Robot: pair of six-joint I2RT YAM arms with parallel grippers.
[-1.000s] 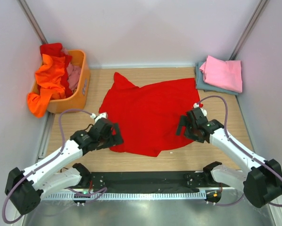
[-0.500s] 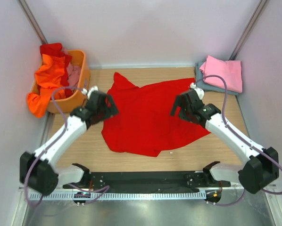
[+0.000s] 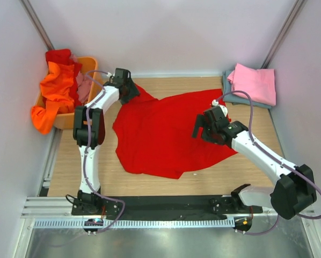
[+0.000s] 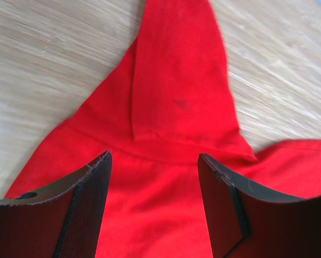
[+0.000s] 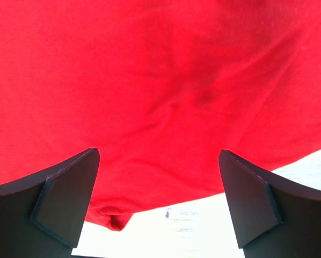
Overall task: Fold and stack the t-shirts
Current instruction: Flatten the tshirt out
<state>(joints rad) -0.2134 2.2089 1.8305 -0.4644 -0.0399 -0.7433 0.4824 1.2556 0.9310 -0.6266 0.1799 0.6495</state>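
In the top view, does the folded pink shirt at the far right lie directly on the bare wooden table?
No, the pink shirt lies on top of a folded grey-blue shirt, whose edges show beside it.

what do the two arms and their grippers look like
Both arms, left arm and right arm, have white links with chunky black joints, and a greyish-purple cable loops along each. The left gripper and right gripper each carry two dark, flat, wedge-shaped fingers.

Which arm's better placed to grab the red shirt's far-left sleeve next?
Left. The left claw hangs open directly over that sleeve; the right claw is over the right half of the red t-shirt.
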